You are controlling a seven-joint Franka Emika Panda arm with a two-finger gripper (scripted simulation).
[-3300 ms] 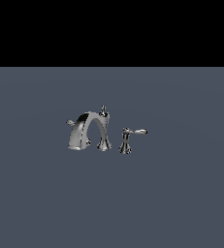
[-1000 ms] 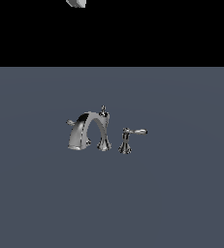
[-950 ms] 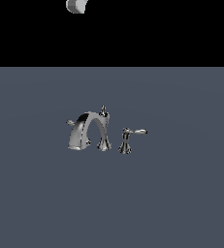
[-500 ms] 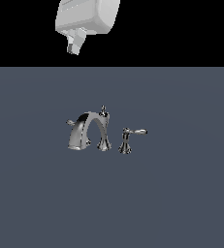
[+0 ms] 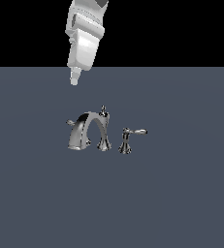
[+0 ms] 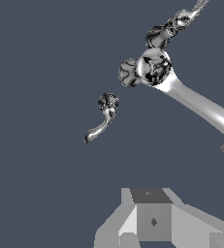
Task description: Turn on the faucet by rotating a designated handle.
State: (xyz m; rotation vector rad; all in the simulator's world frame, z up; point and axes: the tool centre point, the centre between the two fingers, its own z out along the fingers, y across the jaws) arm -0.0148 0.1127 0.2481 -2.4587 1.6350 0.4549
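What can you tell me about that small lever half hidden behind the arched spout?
The handle is a small, shiny chrome lever. In the exterior view only its stubby rounded tip shows, poking out past the spout toward that view's left. The wrist view shows a curved lever on a round base. Nothing touches it; the gripper hangs above, apart.

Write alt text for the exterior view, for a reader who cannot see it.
A white robot arm's claw hangs above a small chrome faucet on a flat grey-blue surface, touching nothing. The arched spout has a stubby handle at the exterior view's left and a long-levered handle at its right.
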